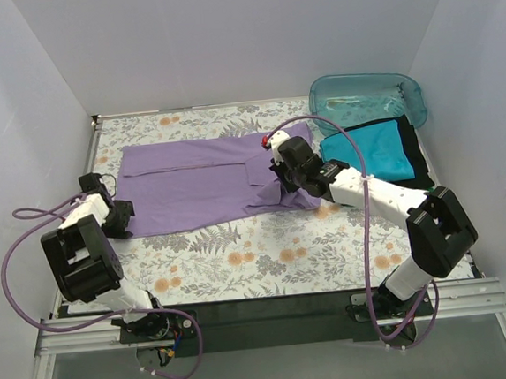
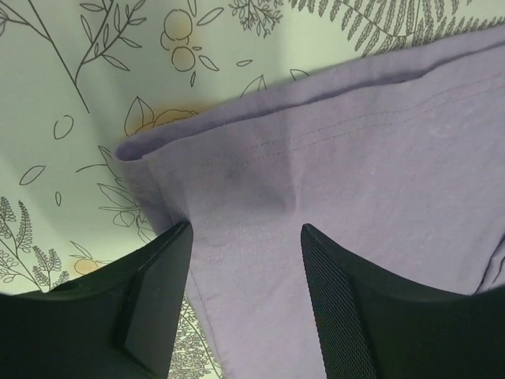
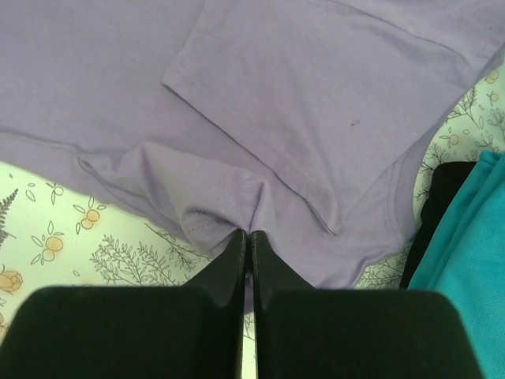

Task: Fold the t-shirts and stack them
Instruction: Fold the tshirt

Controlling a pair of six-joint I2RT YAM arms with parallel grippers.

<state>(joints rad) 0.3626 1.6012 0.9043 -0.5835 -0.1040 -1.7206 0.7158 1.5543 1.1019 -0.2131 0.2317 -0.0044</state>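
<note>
T-shirts, three in all, are counted: one lavender-purple t-shirt (image 1: 199, 183), one teal t-shirt (image 1: 375, 150) and one black t-shirt (image 1: 418, 164) beneath the teal one. One clear teal tub (image 1: 367, 93) and one floral-printed table cover (image 1: 267, 250) are recorded. Two arms are listed, the left arm (image 1: 82, 258) and the right arm (image 1: 386, 195), each fitted with one two-fingered gripper, entered as the left gripper (image 2: 245, 237) and the right gripper (image 3: 248, 235).

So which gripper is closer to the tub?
Right. The right gripper pinches the purple shirt's right end, near the tub; the left gripper is at the shirt's left end.
</note>
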